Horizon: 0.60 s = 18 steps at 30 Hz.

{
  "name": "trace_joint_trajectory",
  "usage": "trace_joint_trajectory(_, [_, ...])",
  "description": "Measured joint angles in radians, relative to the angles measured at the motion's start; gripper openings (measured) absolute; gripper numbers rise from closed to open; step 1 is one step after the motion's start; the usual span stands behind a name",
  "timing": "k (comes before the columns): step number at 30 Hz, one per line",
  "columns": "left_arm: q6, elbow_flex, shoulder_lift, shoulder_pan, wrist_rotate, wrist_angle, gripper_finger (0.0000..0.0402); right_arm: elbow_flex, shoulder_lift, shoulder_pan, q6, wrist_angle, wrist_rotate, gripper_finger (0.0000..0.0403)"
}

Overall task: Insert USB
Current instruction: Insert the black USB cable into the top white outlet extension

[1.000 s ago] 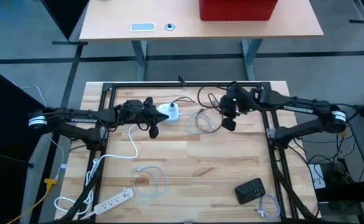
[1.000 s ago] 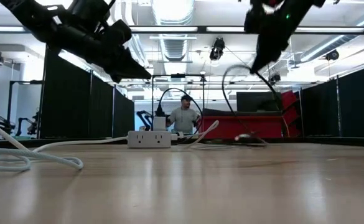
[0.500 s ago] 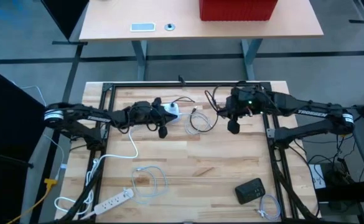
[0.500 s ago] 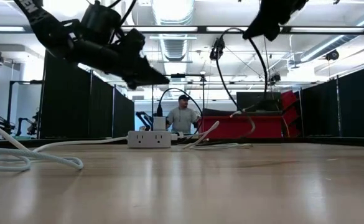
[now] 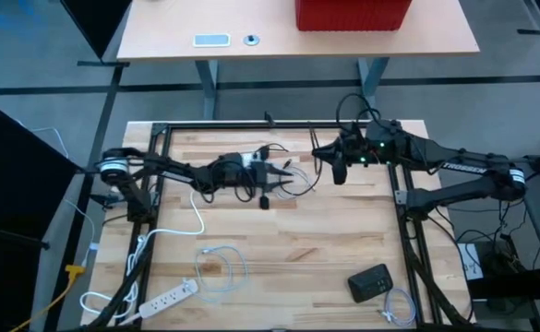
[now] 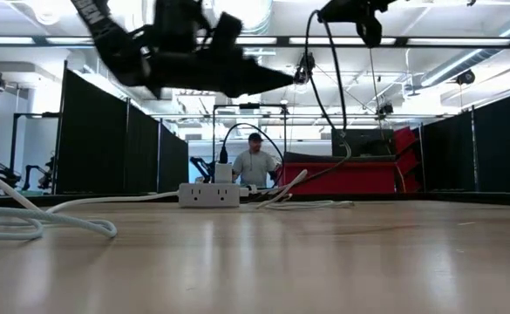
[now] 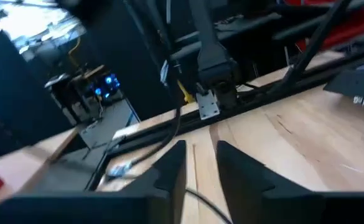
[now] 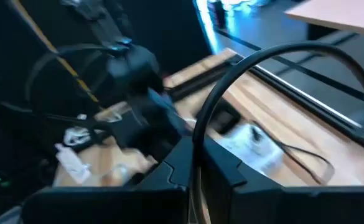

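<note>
Left gripper [image 7: 200,154]: fingers a little apart, empty, hovering just right of the white power block [image 5: 249,163] at the far side, left of centre.
Right gripper [image 8: 196,155]: clamped on the black USB cable [image 8: 244,68], far right; its plug [image 7: 208,107] dangles below (apart from the block).
Risk: the plug hangs loose and could meet the port crooked; slack cable might snag the left fingers.
Count: two grippers, one black cable, one power block, one power strip [image 5: 173,297] (near left).
</note>
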Motion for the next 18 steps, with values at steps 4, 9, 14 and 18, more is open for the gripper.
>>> trace_joint_trajectory(4, [0.064, 0.136, 0.067, -0.010, -0.075, -0.141, 0.0148, 0.000, 0.016, 0.000, 0.001, 0.061, -0.059, 0.0008])
trace_joint_trajectory(9, [0.064, 0.246, 0.113, -0.009, -0.107, -0.266, 0.0218, 0.000, 0.017, 0.000, -0.022, 0.061, -0.082, 0.0008])
trace_joint_trajectory(14, [0.017, 0.315, 0.166, -0.013, -0.105, -0.260, 0.0256, 0.000, 0.017, 0.000, -0.053, 0.077, -0.083, 0.0008])
trace_joint_trajectory(18, [-0.012, 0.353, 0.222, -0.013, -0.106, -0.278, 0.0253, 0.000, 0.018, 0.000, -0.083, 0.084, -0.083, 0.0008])
